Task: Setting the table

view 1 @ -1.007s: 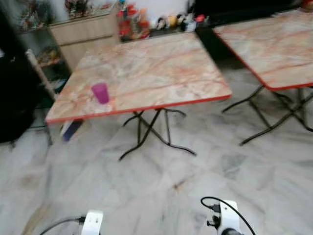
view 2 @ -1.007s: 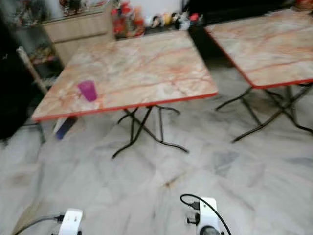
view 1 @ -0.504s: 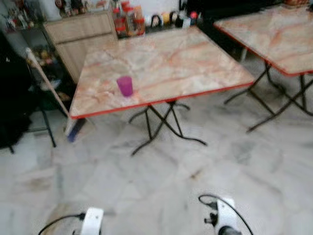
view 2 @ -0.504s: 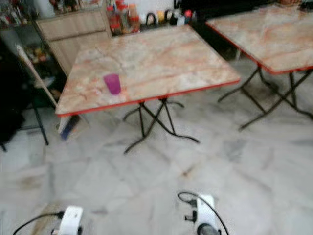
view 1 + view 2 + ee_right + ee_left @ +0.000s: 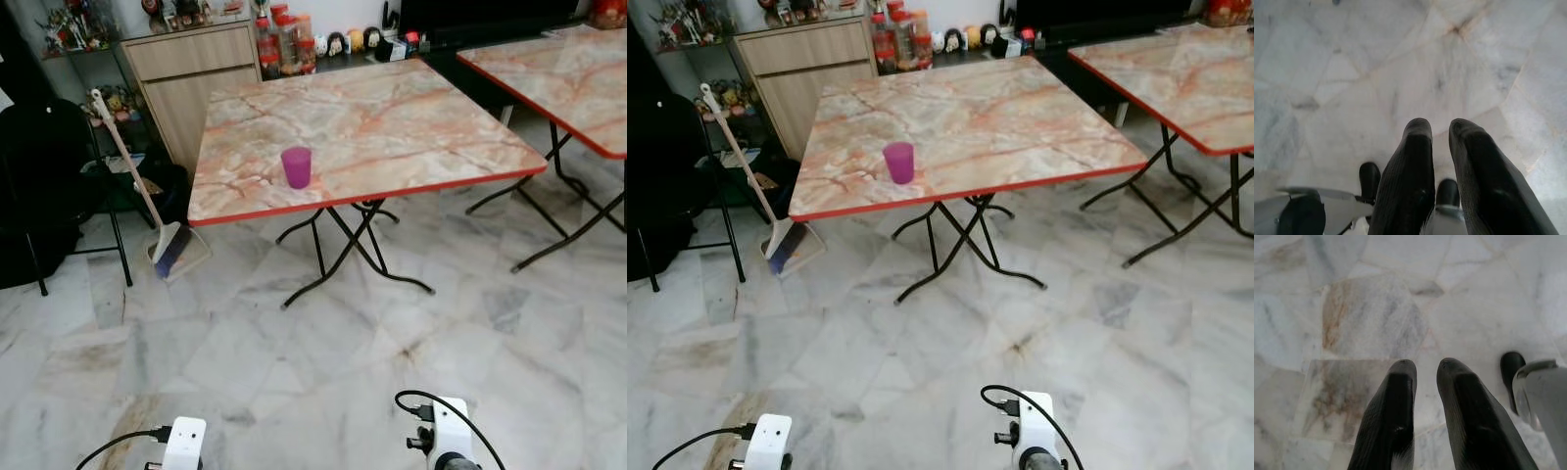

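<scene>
A purple cup (image 5: pixel 296 166) stands upright near the front left edge of a folding table (image 5: pixel 392 117) with a marbled top and a red rim, some way ahead of me across the floor. Both arms hang low at my sides, their wrists (image 5: pixel 184 446) (image 5: pixel 449 443) showing at the bottom of the eye views. My left gripper (image 5: pixel 1426 363) points down at the marble floor, fingers slightly apart with nothing between them. My right gripper (image 5: pixel 1441 123) hangs the same way, a narrow gap between its fingers, and holds nothing.
A second marbled table (image 5: pixel 578 69) stands at the right. A broom (image 5: pixel 147 201) leans left of the first table, beside a black chair with dark bags (image 5: pixel 39 186). A wooden cabinet (image 5: pixel 191 69) and bottles (image 5: pixel 284 39) line the back wall. Marble floor (image 5: pixel 294 362) lies between me and the table.
The whole picture has shifted and sharpened: the camera has moved, so the table and cup now sit further right. The cup stays in the same spot on the table.
</scene>
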Robot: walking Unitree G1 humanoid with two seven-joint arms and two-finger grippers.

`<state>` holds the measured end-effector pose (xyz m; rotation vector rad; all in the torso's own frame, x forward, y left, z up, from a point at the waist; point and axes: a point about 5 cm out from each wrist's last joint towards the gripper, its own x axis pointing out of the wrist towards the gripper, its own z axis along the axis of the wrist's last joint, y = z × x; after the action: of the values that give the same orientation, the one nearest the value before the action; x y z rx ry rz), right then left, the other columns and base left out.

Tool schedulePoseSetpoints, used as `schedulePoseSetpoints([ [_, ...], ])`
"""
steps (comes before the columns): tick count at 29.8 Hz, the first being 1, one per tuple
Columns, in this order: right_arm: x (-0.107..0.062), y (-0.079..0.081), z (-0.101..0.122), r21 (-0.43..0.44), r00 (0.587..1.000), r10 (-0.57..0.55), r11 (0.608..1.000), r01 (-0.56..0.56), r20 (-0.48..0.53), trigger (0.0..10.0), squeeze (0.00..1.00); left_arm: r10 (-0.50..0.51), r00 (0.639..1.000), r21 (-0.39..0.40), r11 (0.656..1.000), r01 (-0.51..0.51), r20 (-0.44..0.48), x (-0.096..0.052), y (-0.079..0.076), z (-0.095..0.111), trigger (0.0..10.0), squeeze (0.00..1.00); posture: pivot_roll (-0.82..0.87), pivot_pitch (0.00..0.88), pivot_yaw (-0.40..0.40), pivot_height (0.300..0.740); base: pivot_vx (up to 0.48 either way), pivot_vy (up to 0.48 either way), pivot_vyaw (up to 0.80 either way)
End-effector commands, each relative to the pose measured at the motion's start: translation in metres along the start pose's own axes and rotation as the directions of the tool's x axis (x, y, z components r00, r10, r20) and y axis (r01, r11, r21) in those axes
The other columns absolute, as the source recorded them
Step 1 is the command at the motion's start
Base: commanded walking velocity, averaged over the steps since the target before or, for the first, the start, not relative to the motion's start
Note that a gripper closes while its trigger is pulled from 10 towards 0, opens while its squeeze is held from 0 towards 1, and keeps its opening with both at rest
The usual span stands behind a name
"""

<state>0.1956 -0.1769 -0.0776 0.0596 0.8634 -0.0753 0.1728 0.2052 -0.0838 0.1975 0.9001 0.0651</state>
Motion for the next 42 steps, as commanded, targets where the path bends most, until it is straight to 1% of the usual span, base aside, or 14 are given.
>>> schedulePoseSetpoints([
  [1,-0.0003,0.0007,-0.0018,0.007,1.0,0.001,1.0,-0.001,-0.007,10.0,0.0,0.004,1.0,0.001,1.0,-0.004,0.009,0.0012,0.0001,0.0044,10.0,0.0,0.05,0.0,0.087,0.714,0.304,0.0,0.0],
  [12,-0.0001,0.0004,-0.001,0.001,1.0,-0.001,1.0,0.001,-0.006,10.0,0.0,0.002,1.0,0.001,1.0,-0.002,0.009,0.0014,-0.0003,0.005,10.0,0.0,0.05,0.0,0.088,0.714,0.301,0.0,0.0],
  [18,-0.0005,0.0014,-0.0021,-0.043,1.0,0.013,0.999,-0.013,-0.005,10.0,0.0,0.001,1.0,0.001,1.0,-0.001,0.009,0.0014,-0.0007,0.0052,10.0,0.0,0.05,0.0,0.087,0.714,0.3,0.0,0.0],
  [20,-0.0005,0.0017,-0.002,-0.046,1.0,0.015,0.999,-0.015,-0.004,10.0,0.0,0.002,1.0,0.0,1.0,-0.002,0.009,0.0014,-0.0007,0.0053,10.0,0.0,0.05,0.0,0.087,0.714,0.302,0.0,0.62],
  [23,-0.0004,0.0023,-0.0016,-0.038,1.0,0.013,0.999,-0.013,-0.002,10.0,0.0,0.002,1.0,0.0,1.0,-0.002,0.009,0.0014,-0.0004,0.0053,10.0,0.0,0.05,0.0,0.087,0.714,0.304,0.0,0.8],
  [26,-0.0001,0.002,-0.0007,-0.015,1.0,0.008,1.0,-0.008,0.0,10.0,0.0,0.002,1.0,0.0,1.0,-0.002,0.008,0.0013,-0.0006,0.0048,10.0,0.0,0.05,0.0,0.085,0.714,0.304,0.0,0.0],
  [31,-0.0002,-0.0003,-0.0001,-0.002,1.0,0.001,1.0,-0.001,0.003,10.0,0.0,-0.002,1.0,0.001,1.0,0.002,0.005,0.0011,-0.0022,0.0041,10.0,0.0,0.05,0.0,0.087,0.714,0.305,0.0,0.0],
  [42,-0.0003,-0.0021,-0.0006,0.002,1.0,-0.005,1.0,0.005,-0.001,10.0,0.0,-0.007,1.0,-0.001,1.0,0.007,0.007,0.0014,-0.0043,0.0051,10.0,0.0,0.04,0.0,0.083,0.714,0.305,0.0,0.0],
])
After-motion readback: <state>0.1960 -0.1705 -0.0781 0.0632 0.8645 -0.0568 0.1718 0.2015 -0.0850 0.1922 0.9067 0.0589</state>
